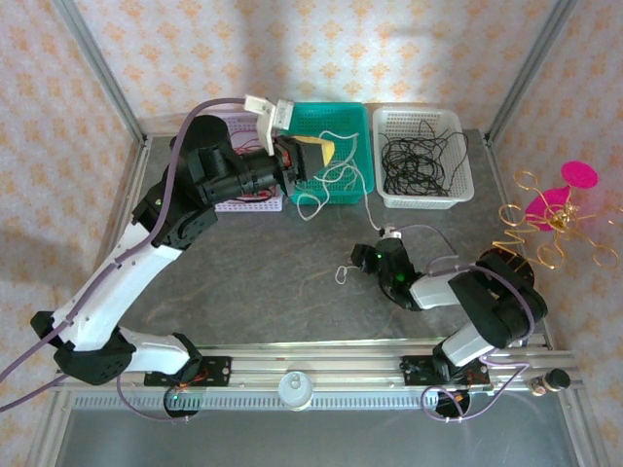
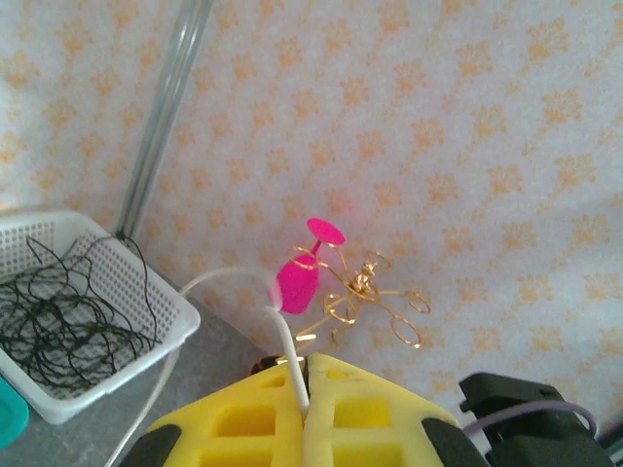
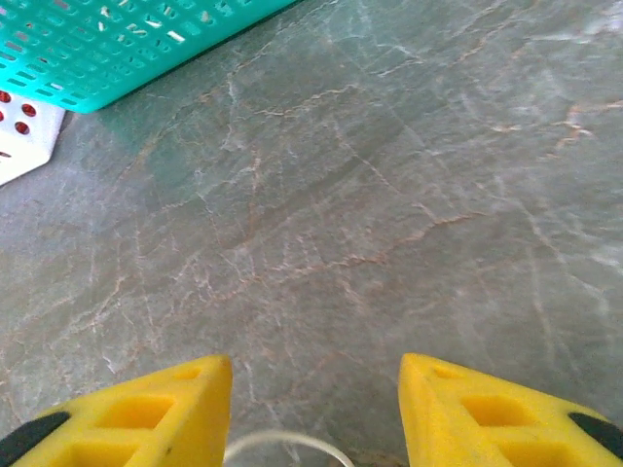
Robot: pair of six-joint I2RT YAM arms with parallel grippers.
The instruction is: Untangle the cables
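A white cable (image 1: 368, 206) runs from the teal basket (image 1: 336, 107) down across the grey table to a small loop (image 1: 343, 274) at my right gripper (image 1: 356, 263). My left gripper (image 1: 321, 151) hovers over the teal basket. In the left wrist view its yellow fingers (image 2: 380, 409) are shut on the white cable (image 2: 282, 331), which rises out between them. In the right wrist view my right gripper (image 3: 316, 375) is open just above the table, with a curve of white cable (image 3: 284, 443) lying between the fingers. Black cables (image 1: 419, 161) lie in the white basket (image 1: 428, 201).
A pale basket (image 1: 248, 203) with red strands (image 1: 249, 150) sits left of the teal one, partly behind my left arm. A gold wire ornament with a pink top (image 1: 550, 209) stands at the right table edge. Metal frame posts and patterned walls close the back.
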